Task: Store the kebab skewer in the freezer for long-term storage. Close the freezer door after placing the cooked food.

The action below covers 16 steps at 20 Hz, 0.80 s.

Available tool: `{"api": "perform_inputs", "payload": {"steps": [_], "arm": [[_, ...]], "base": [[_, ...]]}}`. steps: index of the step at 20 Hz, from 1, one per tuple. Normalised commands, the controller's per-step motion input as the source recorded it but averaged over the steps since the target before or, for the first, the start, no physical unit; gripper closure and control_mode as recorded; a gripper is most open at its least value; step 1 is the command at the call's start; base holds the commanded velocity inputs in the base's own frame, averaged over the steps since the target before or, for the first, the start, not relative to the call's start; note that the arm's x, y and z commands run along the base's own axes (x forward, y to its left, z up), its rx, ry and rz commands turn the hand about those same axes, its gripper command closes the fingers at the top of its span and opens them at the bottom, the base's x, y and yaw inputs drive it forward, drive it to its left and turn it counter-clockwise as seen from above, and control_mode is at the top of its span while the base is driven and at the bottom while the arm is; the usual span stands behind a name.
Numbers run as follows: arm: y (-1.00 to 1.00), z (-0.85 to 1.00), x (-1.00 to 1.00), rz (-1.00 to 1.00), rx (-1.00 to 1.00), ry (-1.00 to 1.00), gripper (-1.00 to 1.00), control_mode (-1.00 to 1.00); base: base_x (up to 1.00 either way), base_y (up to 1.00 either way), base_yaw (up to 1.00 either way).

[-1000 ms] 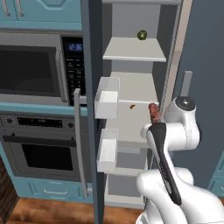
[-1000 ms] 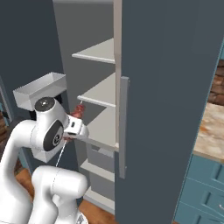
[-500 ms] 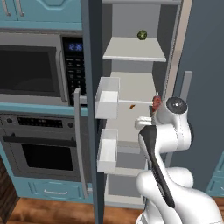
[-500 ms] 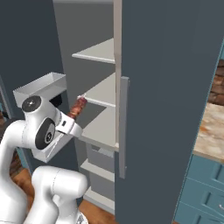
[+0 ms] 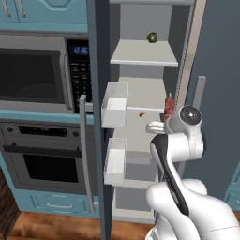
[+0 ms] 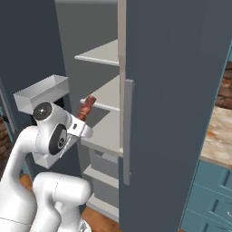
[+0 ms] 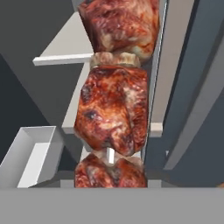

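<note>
The gripper (image 6: 83, 122) is clenched on the kebab skewer (image 7: 114, 109), held upright before the freezer (image 5: 140, 126). The skewer appears light and rigid; grasping across the meat chunks likely resists slipping better than the thin stick.

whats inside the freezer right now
Inside the freezer, a small round green item sits on an upper shelf and a small reddish bit lies on the middle shelf. The arm covers the right side of the middle and lower shelves, so anything there is unseen.

A rendered home kitchen; a built-in microwave (image 5: 44, 77) above an oven (image 5: 44, 161), teal cabinets (image 5: 56, 202) around them; a tall dark fridge unit with its freezer (image 5: 143, 140) standing open; wooden floor (image 5: 51, 227) below.
</note>
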Motion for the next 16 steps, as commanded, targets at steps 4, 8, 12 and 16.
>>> {"api": "perform_inputs", "payload": {"steps": [4,8,12,16], "arm": [[0.0,0.0,0.7,0.0,-0.01,0.0,1.0,-1.0],[-0.04,0.0,0.66,0.02,-0.01,0.03,1.0,-1.0],[-0.03,0.05,0.57,0.02,0.0,0.01,1.0,-1.0],[0.0,0.05,0.42,0.0,0.0,-0.02,1.0,-1.0]], "base": [[0.0,0.0,0.0],[0.0,0.0,0.0],[0.0,0.0,0.0],[0.0,0.0,0.0]]}}
